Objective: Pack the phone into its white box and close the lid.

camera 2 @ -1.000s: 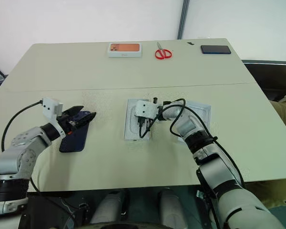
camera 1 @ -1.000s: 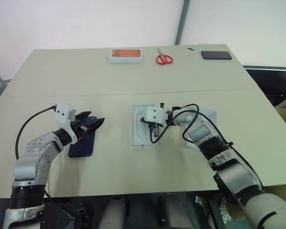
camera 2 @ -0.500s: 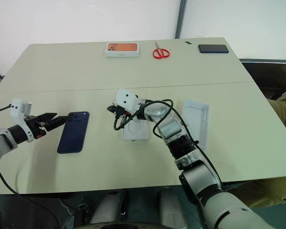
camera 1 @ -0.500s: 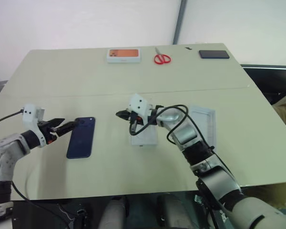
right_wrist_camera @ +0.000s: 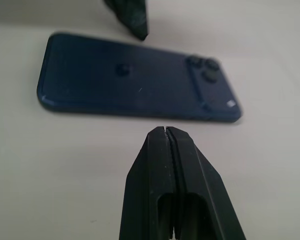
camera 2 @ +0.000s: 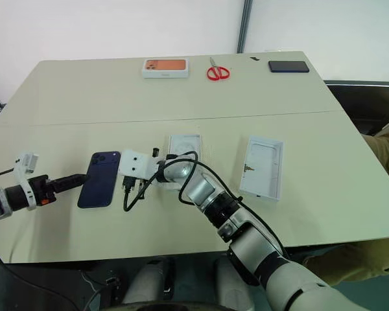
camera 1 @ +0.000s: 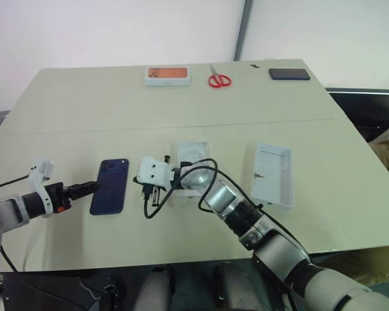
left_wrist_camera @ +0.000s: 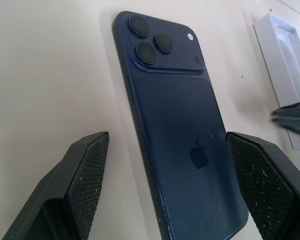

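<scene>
Even, bright, diffuse light; counter shows only soft, faint shadows. Right wrist view: fingers in the foreground fairly sharp, phone beyond them soft. Left wrist view sharp, dull sheen on the phone back between the fingers.
</scene>
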`<state>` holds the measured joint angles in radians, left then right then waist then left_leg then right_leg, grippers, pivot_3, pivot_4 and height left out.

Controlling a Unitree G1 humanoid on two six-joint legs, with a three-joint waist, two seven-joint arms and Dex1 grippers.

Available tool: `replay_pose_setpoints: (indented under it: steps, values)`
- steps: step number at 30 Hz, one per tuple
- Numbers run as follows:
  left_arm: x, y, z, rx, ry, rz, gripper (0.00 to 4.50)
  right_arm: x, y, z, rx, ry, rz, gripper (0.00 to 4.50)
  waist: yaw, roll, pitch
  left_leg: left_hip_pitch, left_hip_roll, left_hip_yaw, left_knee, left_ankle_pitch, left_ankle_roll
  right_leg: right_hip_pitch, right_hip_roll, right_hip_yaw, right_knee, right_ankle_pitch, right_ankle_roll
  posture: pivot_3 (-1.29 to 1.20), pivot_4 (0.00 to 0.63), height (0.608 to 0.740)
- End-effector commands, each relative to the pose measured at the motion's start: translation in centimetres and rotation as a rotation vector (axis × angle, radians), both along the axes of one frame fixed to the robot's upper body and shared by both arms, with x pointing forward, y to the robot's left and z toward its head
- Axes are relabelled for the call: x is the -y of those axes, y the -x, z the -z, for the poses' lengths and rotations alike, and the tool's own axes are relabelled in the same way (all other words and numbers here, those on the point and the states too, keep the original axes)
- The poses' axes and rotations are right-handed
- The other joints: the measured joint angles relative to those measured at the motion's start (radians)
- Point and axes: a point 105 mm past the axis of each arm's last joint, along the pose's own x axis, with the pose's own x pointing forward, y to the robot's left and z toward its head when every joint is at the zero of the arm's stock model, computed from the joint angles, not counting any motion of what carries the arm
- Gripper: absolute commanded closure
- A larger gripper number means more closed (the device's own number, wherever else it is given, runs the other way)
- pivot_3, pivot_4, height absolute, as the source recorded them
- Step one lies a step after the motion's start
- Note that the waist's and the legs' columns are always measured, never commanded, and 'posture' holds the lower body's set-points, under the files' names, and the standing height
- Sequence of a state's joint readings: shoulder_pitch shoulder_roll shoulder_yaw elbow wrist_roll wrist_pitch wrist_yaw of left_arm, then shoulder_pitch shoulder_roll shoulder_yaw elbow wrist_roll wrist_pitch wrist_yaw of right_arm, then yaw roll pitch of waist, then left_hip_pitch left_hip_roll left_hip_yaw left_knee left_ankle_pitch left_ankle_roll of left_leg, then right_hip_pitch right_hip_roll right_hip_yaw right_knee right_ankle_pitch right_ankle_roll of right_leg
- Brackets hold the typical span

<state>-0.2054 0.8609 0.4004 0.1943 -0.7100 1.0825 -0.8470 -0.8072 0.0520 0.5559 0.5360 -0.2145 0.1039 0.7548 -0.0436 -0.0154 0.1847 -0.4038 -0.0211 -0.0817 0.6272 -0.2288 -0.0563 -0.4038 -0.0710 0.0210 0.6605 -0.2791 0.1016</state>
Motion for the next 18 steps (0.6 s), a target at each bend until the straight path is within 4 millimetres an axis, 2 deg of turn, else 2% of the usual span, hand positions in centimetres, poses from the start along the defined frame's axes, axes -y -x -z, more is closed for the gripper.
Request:
replay_pose_setpoints:
  steps: [1,5,9,18]
  values:
    - [1.2,0.2,2.1,-0.091,0.003,0.023,0.55,-1.0,0.2,0.1,0.061,0.066,-0.048,4.46,0.002,0.001,0.0,0.001,0.0,0.0,0.0,0.0,0.0,0.0,0.0,0.0,0.001,0.0,0.0,0.0,0.15,0.74]
    - [2.0,0.1,2.8,-0.136,0.027,0.04,0.55,-1.2,-0.3,0.2,0.05,0.074,-0.031,4.46,0.004,0.001,0.0,0.004,0.0,0.0,-0.001,0.0,-0.001,0.0,0.0,0.0,0.001,0.0,0.0,0.0,0.15,0.74]
    - [3.1,0.0,3.9,-0.171,0.024,0.075,0.55,-1.1,-0.9,0.0,0.061,0.078,-0.009,4.46,0.004,0.002,-0.001,0.014,-0.001,0.0,-0.006,0.0,-0.001,0.009,-0.001,0.0,-0.002,-0.001,-0.001,0.0,0.15,0.74]
    - [5.4,-0.3,5.6,-0.223,0.037,0.137,0.55,-1.0,-1.3,0.0,0.051,0.075,0.004,4.46,0.016,0.012,-0.007,0.015,-0.002,0.0,-0.006,0.0,-0.001,0.011,-0.002,-0.001,-0.004,-0.001,0.0,0.0,0.15,0.74]
